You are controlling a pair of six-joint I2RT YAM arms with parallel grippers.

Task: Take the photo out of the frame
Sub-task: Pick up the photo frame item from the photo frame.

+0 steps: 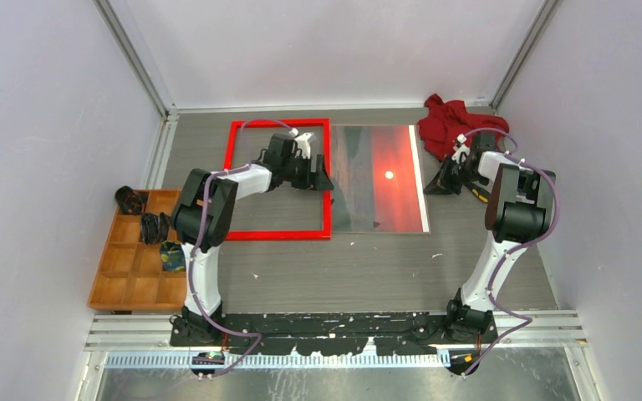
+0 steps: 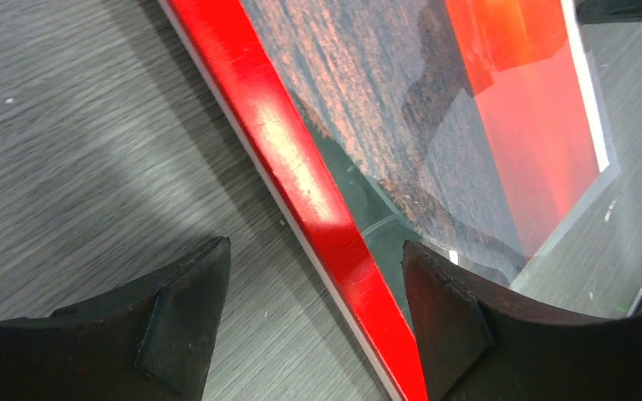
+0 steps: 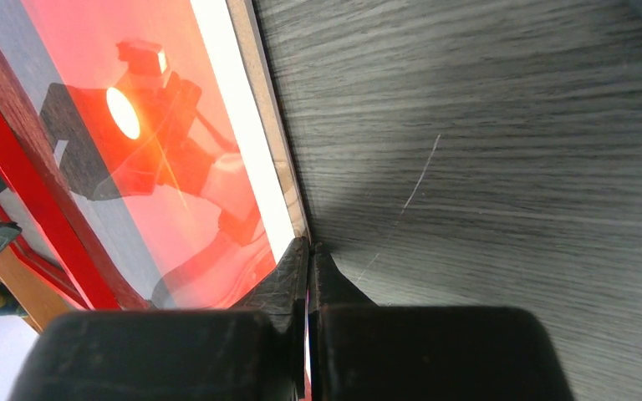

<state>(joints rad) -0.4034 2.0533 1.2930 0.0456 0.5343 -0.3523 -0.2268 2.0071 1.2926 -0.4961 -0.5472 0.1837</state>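
Photo (image 1: 380, 178): lies flat on the tabletop (image 1: 384, 276), just right of the frame (image 1: 280, 235), left long edge against the frame's right rail and seemingly touching it. Long axis running from the near side toward the far wall. Already outside the frame's opening, where bare tabletop shows.

Right gripper (image 3: 309, 259): closed, fingertips pressed together at the photo's right long edge, beside the white strip. Cannot tell whether the thin edge is pinched between them or merely touched. Nearer arm to the photo, reaching in from the right.

Left gripper (image 2: 316, 276): open, jaws straddling the frame's right rail, one finger on each side, nothing clamped. Photo directly to its right, across the rail.

Judged from this layout: any coming move hinges on sliding the photo rightward, square to its long axis, away from the rail, with the left gripper placed to steady the frame.

Materials: frame thin, rigid, glossy red with slight scuffing, a pale lip along the inner side. Photo face glossy and mirror-like, red-orange with a small bright sun and dark bands. Clear sheet (image 2: 573, 219) apparently over it, its corner projecting past the print. Tabletop grey, wood-grained, matt.
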